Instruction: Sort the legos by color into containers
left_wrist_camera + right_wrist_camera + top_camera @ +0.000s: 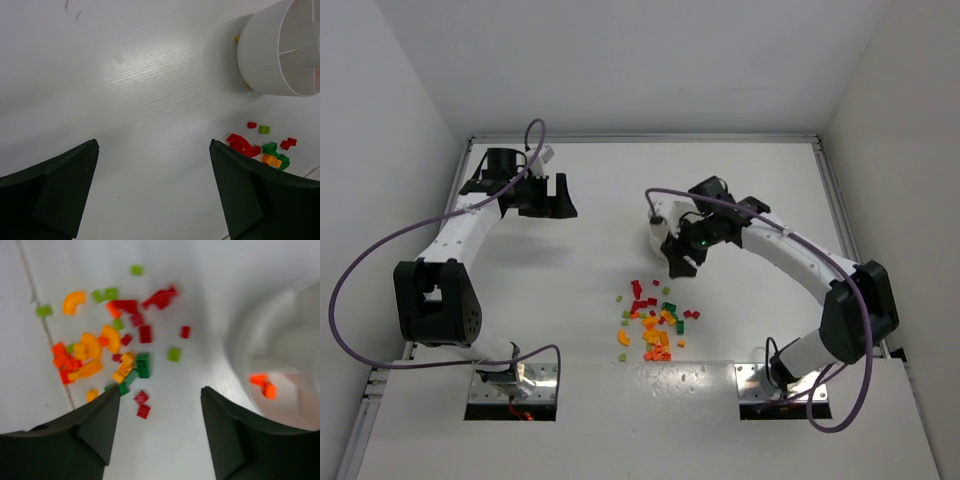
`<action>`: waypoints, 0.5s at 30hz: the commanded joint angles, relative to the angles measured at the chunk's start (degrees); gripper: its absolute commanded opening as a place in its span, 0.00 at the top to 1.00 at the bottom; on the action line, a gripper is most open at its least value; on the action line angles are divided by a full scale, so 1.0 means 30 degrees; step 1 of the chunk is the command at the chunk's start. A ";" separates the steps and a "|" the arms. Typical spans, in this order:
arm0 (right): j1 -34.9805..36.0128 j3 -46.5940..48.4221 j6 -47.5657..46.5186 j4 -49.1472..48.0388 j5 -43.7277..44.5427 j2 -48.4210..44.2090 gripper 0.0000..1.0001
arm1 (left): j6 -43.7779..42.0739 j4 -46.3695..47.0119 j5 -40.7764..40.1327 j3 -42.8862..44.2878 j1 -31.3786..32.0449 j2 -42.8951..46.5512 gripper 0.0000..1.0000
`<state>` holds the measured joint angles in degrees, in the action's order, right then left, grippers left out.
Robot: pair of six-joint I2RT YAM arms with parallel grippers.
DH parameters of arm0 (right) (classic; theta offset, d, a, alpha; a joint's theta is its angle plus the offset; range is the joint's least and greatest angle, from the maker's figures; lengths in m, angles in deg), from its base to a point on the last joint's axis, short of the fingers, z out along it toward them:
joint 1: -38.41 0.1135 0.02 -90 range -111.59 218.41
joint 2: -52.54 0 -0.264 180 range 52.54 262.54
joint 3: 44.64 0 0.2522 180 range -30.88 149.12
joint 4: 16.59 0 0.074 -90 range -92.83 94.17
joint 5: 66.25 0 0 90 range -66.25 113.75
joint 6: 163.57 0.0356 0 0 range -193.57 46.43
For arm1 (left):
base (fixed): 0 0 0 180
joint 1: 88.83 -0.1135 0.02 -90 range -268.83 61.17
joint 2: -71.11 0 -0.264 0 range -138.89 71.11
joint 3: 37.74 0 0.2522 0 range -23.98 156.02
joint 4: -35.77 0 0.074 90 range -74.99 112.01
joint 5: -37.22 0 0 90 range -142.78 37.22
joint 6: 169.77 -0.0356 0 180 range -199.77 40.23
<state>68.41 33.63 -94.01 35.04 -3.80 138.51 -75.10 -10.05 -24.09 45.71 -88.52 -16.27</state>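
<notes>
The legos (655, 320) lie loose on the table in red, orange, yellow and green; the right wrist view shows the same pile (110, 345). The white dish of containers (250, 335) stands at that view's right, with two orange legos (264, 385) in one compartment. My right gripper (161, 390) hangs open between dish and pile, nothing between its fingers; from above it (680, 262) hides most of the dish (657, 232). My left gripper (555, 200) is open and empty, far left of the pile. Its wrist view shows it (153, 143) over bare table, with the dish (270, 55) and a few legos (260, 147) at the right.
A seam in the table surface (45, 330) runs past the pile's near side. White walls enclose the table at the back and both sides. Purple cables loop from both arms.
</notes>
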 commanded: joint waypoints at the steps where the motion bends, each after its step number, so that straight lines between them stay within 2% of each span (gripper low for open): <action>1: 0.1832 0.0118 -0.3927 0.3018 -0.2650 0.1073 0.30 | -0.0296 0.0460 0.0457 0.0500 0.0099 0.0091 0.01; 3: 0.2774 -0.0465 -0.4636 0.3315 -0.2652 0.1078 0.32 | -0.0296 0.0460 0.0633 0.0500 0.0099 -0.0085 0.01; 5: 0.4030 -0.1574 -0.5223 0.2267 -0.2156 0.0904 0.44 | -0.0296 0.0460 0.0633 0.0500 0.0099 -0.0085 0.01; 7: 0.5114 -0.2019 -0.5401 0.1678 -0.1893 0.0902 0.51 | -0.0296 0.0460 0.0633 0.0500 0.0099 -0.0085 0.01; 8: 0.5408 -0.2195 -0.5401 0.0833 -0.1688 0.0902 0.58 | -0.0296 0.0460 0.0633 0.0297 0.0099 -0.0085 0.01; 11: 0.6229 -0.2083 -0.4846 -0.0052 -0.1686 0.1836 0.60 | -0.0296 0.0460 0.0457 0.0090 0.0099 0.0091 0.01; 15: 0.7167 -0.1699 -0.3647 -0.2153 -0.1219 0.2922 0.57 | -0.0296 0.0460 0.0457 -0.0318 0.0099 0.0528 0.01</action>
<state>88.35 26.57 -106.47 36.11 -7.51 145.73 -75.30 -9.98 -23.46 45.49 -88.52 -16.27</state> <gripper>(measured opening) 0.428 0.992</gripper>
